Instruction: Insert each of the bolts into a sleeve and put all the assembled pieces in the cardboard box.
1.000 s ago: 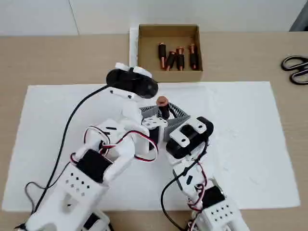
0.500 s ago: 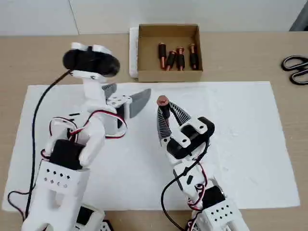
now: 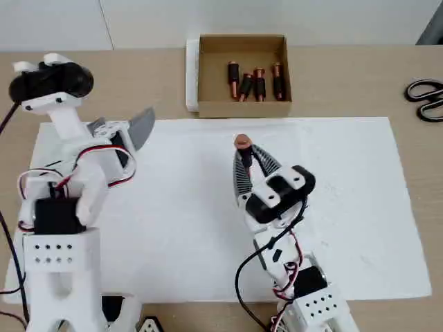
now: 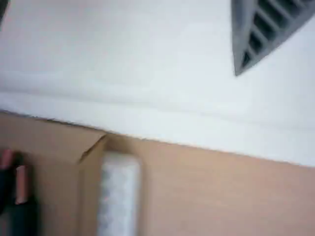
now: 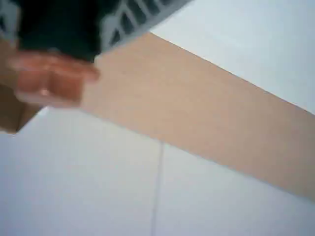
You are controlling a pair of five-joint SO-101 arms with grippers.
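My right gripper [image 3: 247, 158] stands upright over the middle of the white sheet, shut on an assembled piece [image 3: 243, 152], a black sleeve with a copper bolt head on top. The right wrist view has that piece [image 5: 51, 73] close up beside a grey finger [image 5: 140, 17]. The cardboard box [image 3: 205, 76] stands at the back with several assembled pieces [image 3: 256, 81] lying in it. My left gripper [image 3: 128, 123] is open and holds nothing, above the sheet's back left edge. In the left wrist view a grey finger [image 4: 258, 34] hangs over the sheet, with the box's corner [image 4: 91, 150] farther off.
The white sheet [image 3: 346, 207] covers most of the wooden table [image 3: 346, 76]. A white block [image 3: 192, 76] lies against the box's left wall. Scissors [image 3: 426, 97] lie at the far right edge.
My left arm let go of the piece and swung away to the left, its gripper now open. The right gripper kept the assembled piece and shifted slightly right.
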